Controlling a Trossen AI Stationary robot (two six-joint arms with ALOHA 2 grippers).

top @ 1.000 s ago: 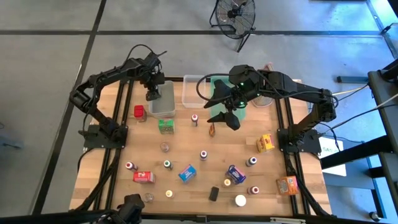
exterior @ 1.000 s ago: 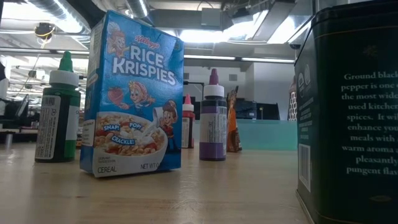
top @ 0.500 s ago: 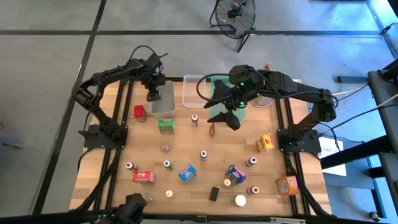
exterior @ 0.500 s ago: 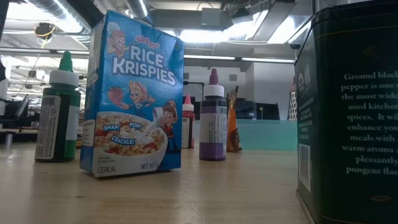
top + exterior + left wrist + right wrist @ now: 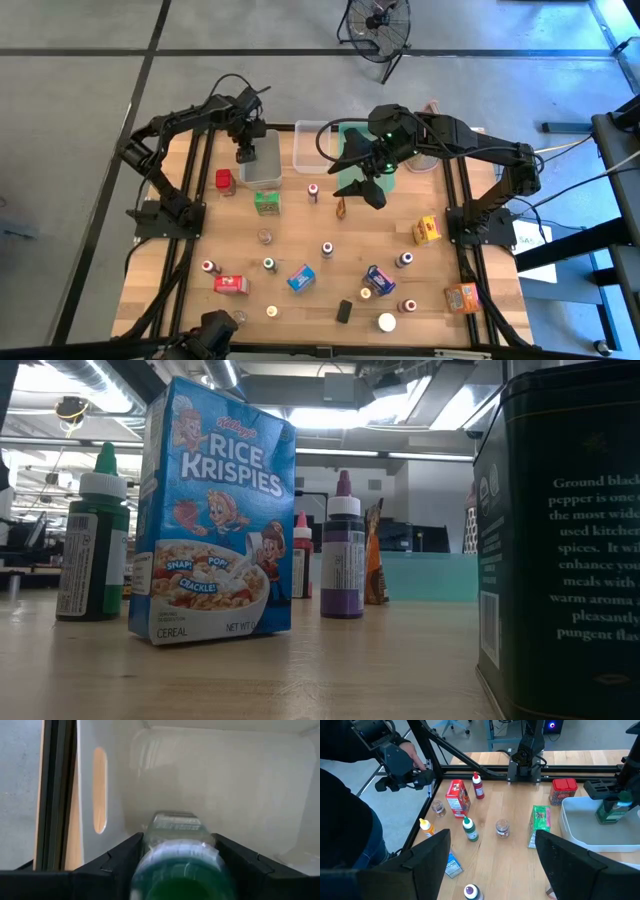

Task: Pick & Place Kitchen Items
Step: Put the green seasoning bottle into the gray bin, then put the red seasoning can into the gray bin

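Holding green-capped bottle point(image 5: 176, 851) in left gripper point(image 5: 243, 152) above grey bin point(image 5: 262, 168) | right gripper point(image 5: 372, 190) fingers wide, empty, mid-table | roughly twenty items unplaced, bottle unreleased

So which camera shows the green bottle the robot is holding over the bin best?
The right wrist view: there the whole green bottle shows from the side, held by the left gripper above the grey bin. The left wrist view fills up with its blurry top between the jaws. The high view mostly hides it under the gripper. The low view doesn't show it.
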